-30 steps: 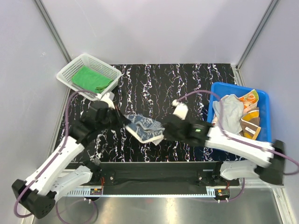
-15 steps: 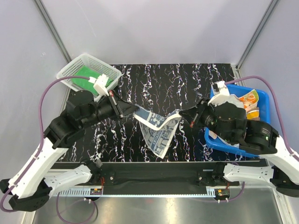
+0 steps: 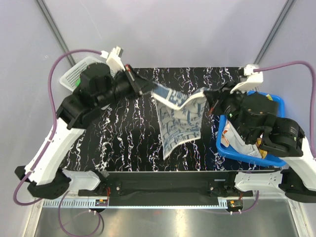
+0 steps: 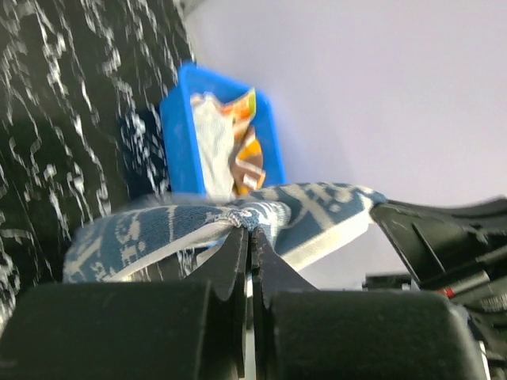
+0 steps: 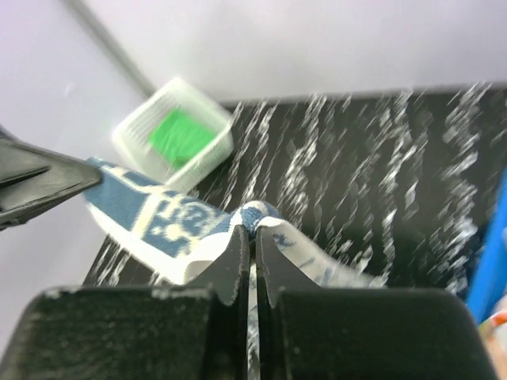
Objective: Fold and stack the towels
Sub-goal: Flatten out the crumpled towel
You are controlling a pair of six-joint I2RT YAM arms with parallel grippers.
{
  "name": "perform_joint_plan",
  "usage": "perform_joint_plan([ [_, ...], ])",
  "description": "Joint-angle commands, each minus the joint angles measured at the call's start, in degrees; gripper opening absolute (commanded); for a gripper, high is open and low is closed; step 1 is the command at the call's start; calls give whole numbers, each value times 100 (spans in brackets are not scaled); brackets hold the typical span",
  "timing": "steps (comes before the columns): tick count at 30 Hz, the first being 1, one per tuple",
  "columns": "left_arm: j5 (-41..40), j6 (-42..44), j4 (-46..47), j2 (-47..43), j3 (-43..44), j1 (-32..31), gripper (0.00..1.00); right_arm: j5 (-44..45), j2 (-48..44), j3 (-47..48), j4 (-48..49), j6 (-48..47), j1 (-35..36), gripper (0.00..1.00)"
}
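Navy cloth, pale square pattern: the navy towel (image 3: 180,121) is off the counter (image 3: 123,133), held spread between the 2 arms over the middle of the black, white-veined surface.

- Left end effector (image 3: 147,91): clamped on the towel's upper left corner. Left wrist view shows its fingers (image 4: 230,261) pressed nearly together, with a bunched fold of navy cloth caught at the tips.
- Right end effector (image 3: 208,95): clamped on the upper right corner. Right wrist view shows its fingers (image 5: 269,261) narrow, with the towel edge nipped between them.
- The top edge sags a little between the 2 grips. The body of the towel drapes toward the near side and tapers to a point. From above I cannot tell whether that point touches the counter.
- White mesh basket (image 5: 127,138): at the far left corner, with the green towel (image 5: 178,134) lying flat inside.
- Blue tub (image 4: 178,134): at the right edge, partly hidden under the right arm in the top view. The orange towel (image 4: 247,150) is crumpled inside it beside a pale cloth (image 4: 212,154).
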Motion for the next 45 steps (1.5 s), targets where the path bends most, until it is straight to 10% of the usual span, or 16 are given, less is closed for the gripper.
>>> perform_joint_plan([
  [1,-158,283,-130,312,775,325,0,1271,107,217,1158,-1682,35,0],
  [6,712,257,123,884,645,1187,0,1862,589,-153,3129,-3934,-61,0],
  [16,1635,380,107,1193,1015,1821,0,197,1277,981,1453,-2514,-1248,0],
  [33,-165,-261,204,-1013,-1210,-384,0,-2856,-1596,-1787,537,-183,-1239,0],
  [41,-1212,46,-516,-716,-411,-860,0,-2463,-1204,-1060,353,-243,-1239,0],
  [45,-1862,511,-965,-128,590,-790,0,-665,-449,-505,194,-796,-1239,0],
])
